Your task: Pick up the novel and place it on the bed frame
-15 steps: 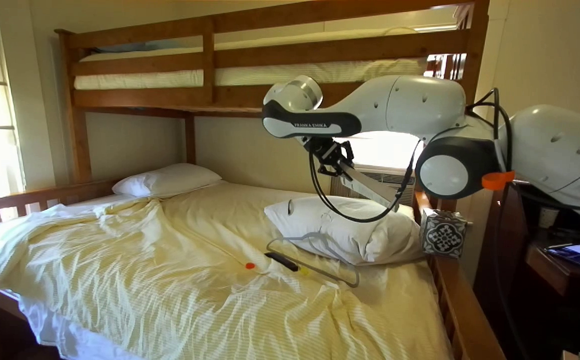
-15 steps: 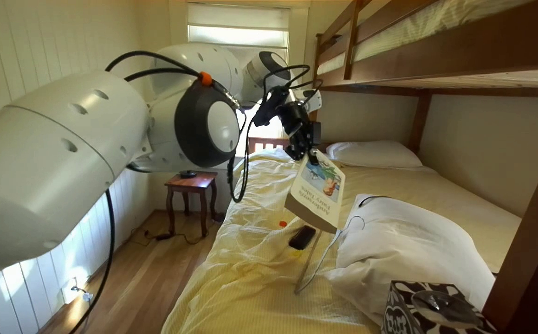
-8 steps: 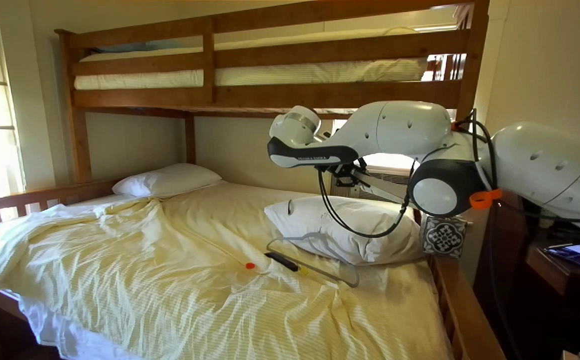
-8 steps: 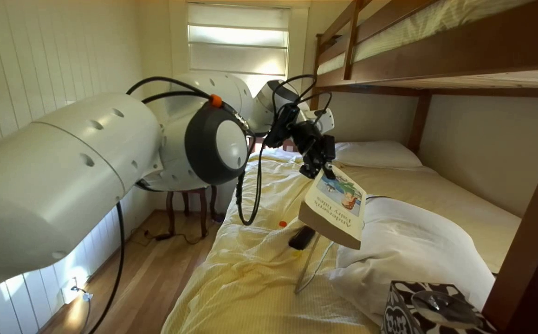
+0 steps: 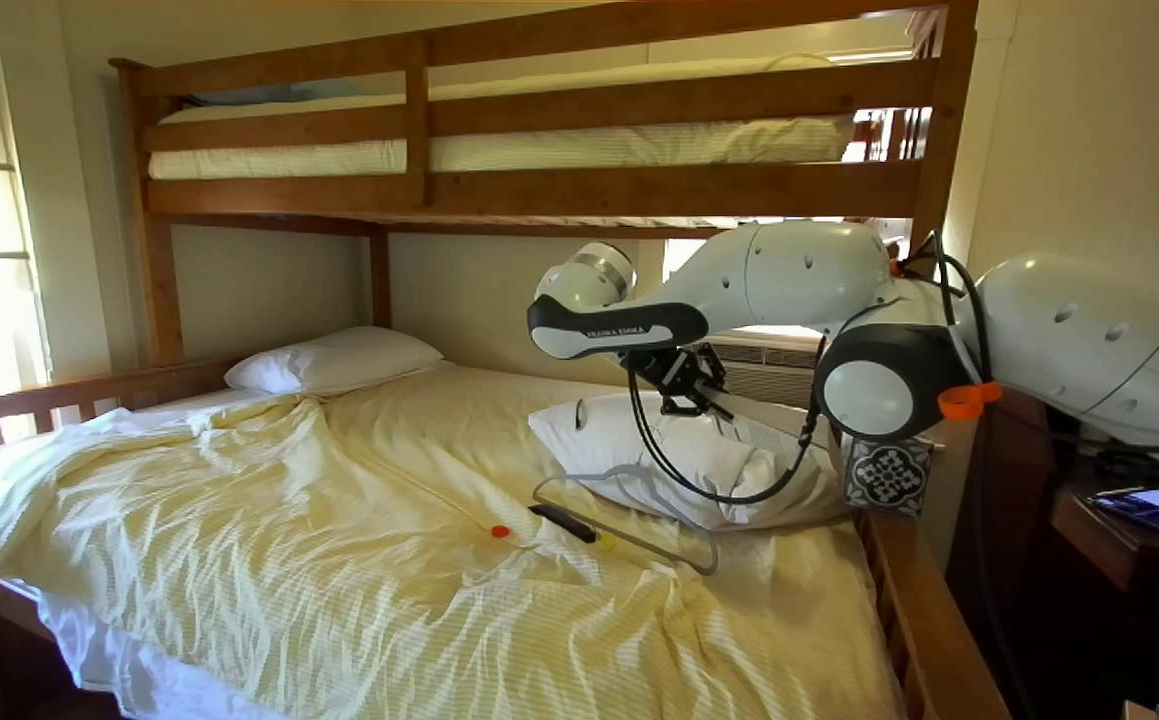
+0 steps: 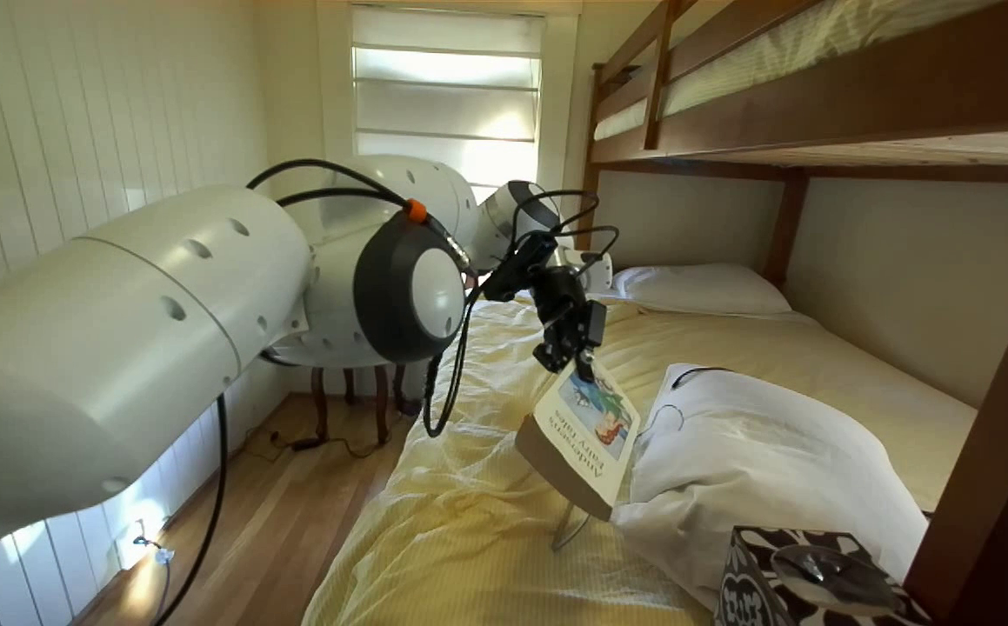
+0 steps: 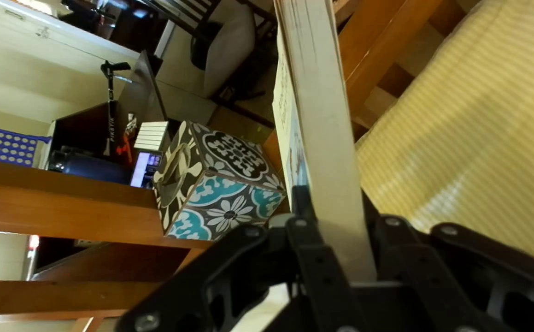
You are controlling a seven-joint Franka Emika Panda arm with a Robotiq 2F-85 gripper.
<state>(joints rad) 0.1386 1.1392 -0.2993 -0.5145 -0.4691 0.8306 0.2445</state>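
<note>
A black claw (image 7: 335, 198) pinches one end of a thick paperback book (image 6: 586, 435), tilted at mid-picture in an exterior view. Probably light, fairly stiff and a little slippery, it suits this grip across its thickness. Upper right: the brown bed frame (image 6: 817, 109).

Novel (image 6: 586, 435) reads "Andersen's Fairy Tales", arm (image 5: 819, 275) "FRANKA EMIKA", black stick (image 7: 111, 108) "PIKSTIK".

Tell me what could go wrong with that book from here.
The gripper holds the book near one end, so it might swing or slip. The bed frame looks narrow at the end where the patterned box stands, so the book could slide off if set there. The box itself might get knocked during placing.
</note>
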